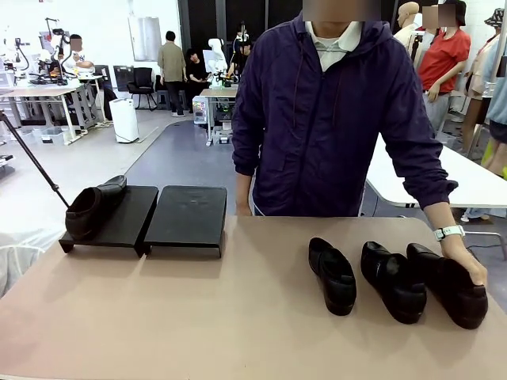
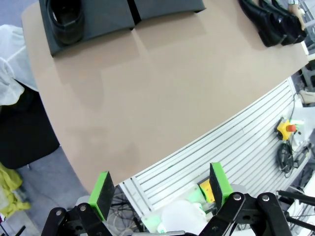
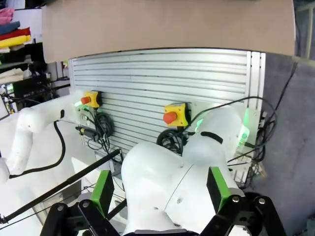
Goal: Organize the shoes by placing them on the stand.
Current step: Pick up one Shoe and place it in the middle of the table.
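Left gripper (image 2: 161,189) and right gripper (image 3: 160,189) gape empty; a hand (image 1: 466,265) rests on one of three black leather shoes (image 1: 333,275), lower right; fourth shoe (image 1: 93,207) on black sloped stand (image 1: 186,218)

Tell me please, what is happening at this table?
Shoes are being put onto a stand. One shoe already sits on the stand's left panel; its right panel is bare. Three other shoes lie on the table at the right, and the person's hand rests on the rightmost shoe. The left gripper and the right gripper are both open, holding nothing, away from the shoes.
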Tool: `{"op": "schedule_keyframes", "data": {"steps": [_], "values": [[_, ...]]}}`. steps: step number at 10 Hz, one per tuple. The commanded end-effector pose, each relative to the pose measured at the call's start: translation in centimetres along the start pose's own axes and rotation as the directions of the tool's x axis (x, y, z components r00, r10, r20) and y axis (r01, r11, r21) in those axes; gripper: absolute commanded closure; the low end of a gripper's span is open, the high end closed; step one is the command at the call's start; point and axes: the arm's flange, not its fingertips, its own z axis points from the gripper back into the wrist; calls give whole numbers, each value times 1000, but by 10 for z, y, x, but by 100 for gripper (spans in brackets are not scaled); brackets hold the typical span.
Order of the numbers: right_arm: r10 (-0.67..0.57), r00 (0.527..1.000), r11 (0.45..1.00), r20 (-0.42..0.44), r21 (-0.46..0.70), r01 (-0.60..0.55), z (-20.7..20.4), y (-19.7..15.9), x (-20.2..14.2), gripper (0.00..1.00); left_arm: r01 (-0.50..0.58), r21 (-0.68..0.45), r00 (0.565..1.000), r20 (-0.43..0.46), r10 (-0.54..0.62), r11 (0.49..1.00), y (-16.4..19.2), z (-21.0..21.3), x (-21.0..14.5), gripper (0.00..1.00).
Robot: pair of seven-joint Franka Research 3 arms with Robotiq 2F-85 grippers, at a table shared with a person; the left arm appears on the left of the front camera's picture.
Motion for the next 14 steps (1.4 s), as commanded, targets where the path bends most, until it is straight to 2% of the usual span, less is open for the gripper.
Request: {"op": "schedule_keyframes", "data": {"steps": [1,5,7,10,11,12,14], "values": [[29,1000,999,-7,18,-29,0,-4,2,0,2,-3,1000,-5,-2,1000,1,1,0,0],[34,999,999,-19,21,-34,-3,-4,8,0,2,-3,1000,-5,-2,1000,1,1,0,0],[62,998,998,-17,11,-62,-12,5,23,0,2,-3,1000,-5,-2,1000,1,1,0,0],[117,993,990,6,-82,-116,-59,56,93,0,2,-3,1000,-5,-2,1000,1,1,0,0],[124,992,984,-26,-129,-127,-87,79,124,0,2,-3,1000,-5,-2,1000,1,1,0,0],[169,980,972,-100,-150,-183,-124,105,154,0,2,-3,1000,-5,-2,1000,1,1,0,0],[176,975,947,-138,-248,-206,-189,139,195,0,2,-3,1000,-5,-2,1000,1,1,0,0]]}}
